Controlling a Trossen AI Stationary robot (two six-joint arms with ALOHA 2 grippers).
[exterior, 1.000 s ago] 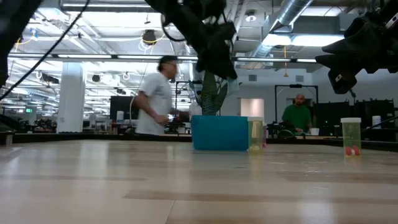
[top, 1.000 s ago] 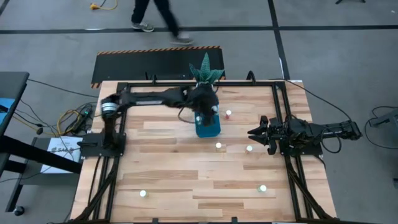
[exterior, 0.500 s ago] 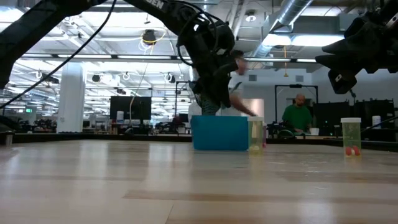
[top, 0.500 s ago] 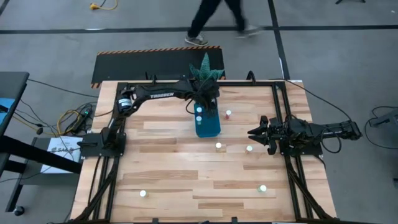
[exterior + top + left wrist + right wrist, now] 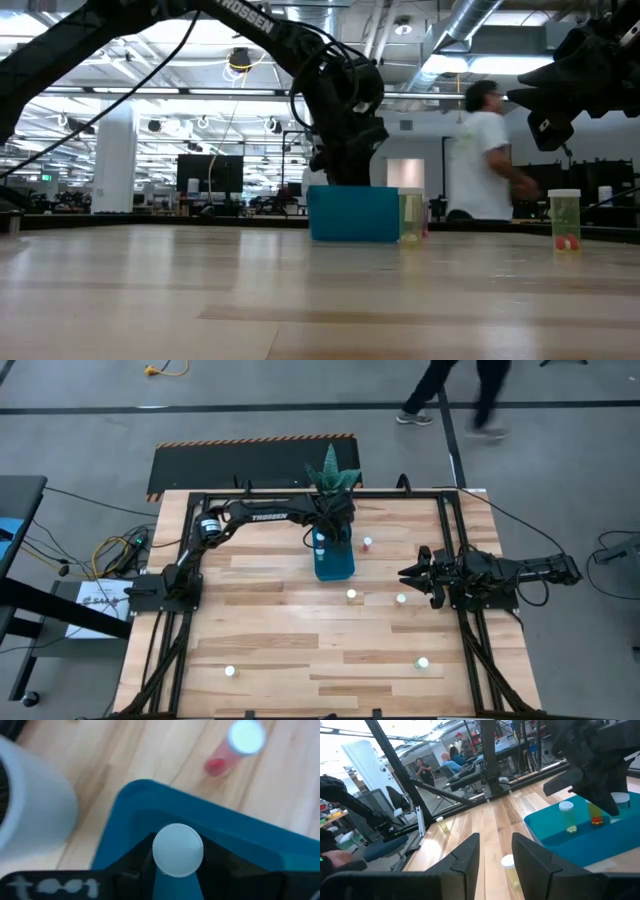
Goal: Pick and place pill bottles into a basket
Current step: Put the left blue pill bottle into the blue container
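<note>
The teal basket (image 5: 334, 563) stands at the table's far middle, before a white pot with a spiky plant (image 5: 331, 475). My left gripper (image 5: 177, 865) hangs over the basket's far end (image 5: 345, 168), shut on a white-capped pill bottle (image 5: 177, 850). More pill bottles stand upright on the wood: one with red pills (image 5: 368, 543) right of the basket, two (image 5: 351, 595) (image 5: 401, 598) nearer, and two (image 5: 423, 662) (image 5: 230, 671) toward the near edge. My right gripper (image 5: 410, 573) waits at the right edge, open, nothing between its fingers (image 5: 465, 855). My left gripper has the pill bottle between its two fingers (image 5: 135, 870), one on each side just under the round cap (image 5: 177, 837). The cap hides the place of contact. The fingers slant steeply down from the table's left. The bottle sits upright, cap up, inside the basket's rim.
A black metal frame (image 5: 445, 540) borders the wooden table. The plant's pot (image 5: 30, 805) stands close behind the basket. A person (image 5: 450, 385) walks on the floor beyond the far edge. Bare wood lies left of the basket and in the near middle.
My left gripper has sunk from well above the basket down to its rim, tipping more steeply downward, with the bottle still between its fingers. The person behind the table has walked from left to right.
</note>
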